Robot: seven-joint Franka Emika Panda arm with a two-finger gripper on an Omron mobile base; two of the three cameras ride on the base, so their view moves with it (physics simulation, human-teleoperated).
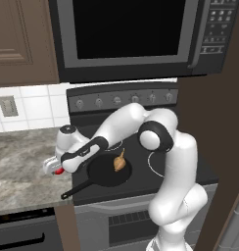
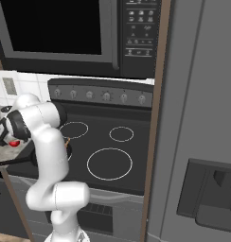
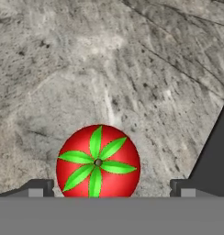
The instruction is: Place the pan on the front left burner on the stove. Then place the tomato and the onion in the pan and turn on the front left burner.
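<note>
The black pan sits on the stove, covering the front left burner. Its thin handle points out over the stove's front left corner. The tan onion lies inside the pan. The red tomato with its green stem star rests on the grey stone counter, left of the stove. My gripper hangs open right over the tomato, one fingertip on each side, not touching it. From the side, the tomato peeks out red under the hand, and it shows as the tomato in the right base view too.
A row of knobs lines the stove's back panel. A black microwave hangs overhead. The biggest ring lies at front right. A tall grey fridge stands right of the stove. A wall outlet sits above the counter.
</note>
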